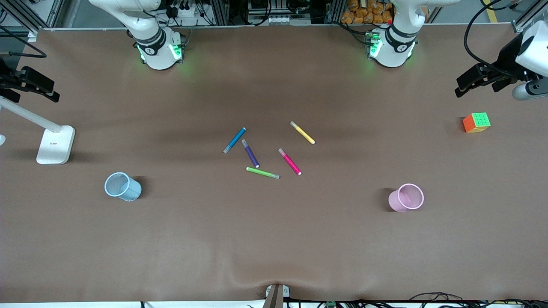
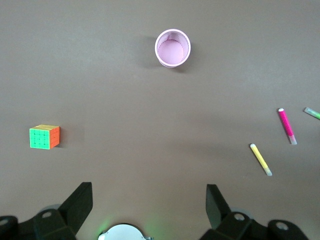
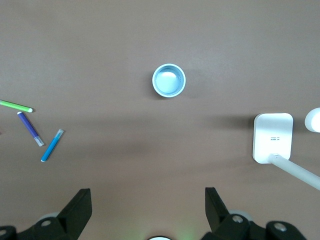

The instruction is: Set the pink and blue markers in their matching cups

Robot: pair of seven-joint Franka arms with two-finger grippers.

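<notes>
The pink marker [image 1: 290, 161] lies flat on the brown table [image 1: 274, 239], in the loose cluster of pens at its middle. Taking it as the landmark: the blue marker [image 1: 234, 140] lies flat toward the right arm's end and a little farther from the front camera, with the purple pen [image 1: 250, 153] between the two. The green pen [image 1: 262, 173] lies just beside the pink marker, slightly nearer the camera, and the yellow pen [image 1: 302, 132] lies farther from the camera. None of the five appears to touch another.

The pink cup [image 1: 406, 197] stands upright, well apart toward the left arm's end and nearer the camera. The blue cup [image 1: 122, 186] stands even farther off toward the right arm's end. Both look empty.

The left gripper [image 2: 149, 202] waits high near the colour cube [image 1: 476, 122], fingers spread wide, holding nothing. The right gripper [image 3: 148, 206] hangs by the white lamp base [image 1: 55, 144], likewise wide open and empty.
</notes>
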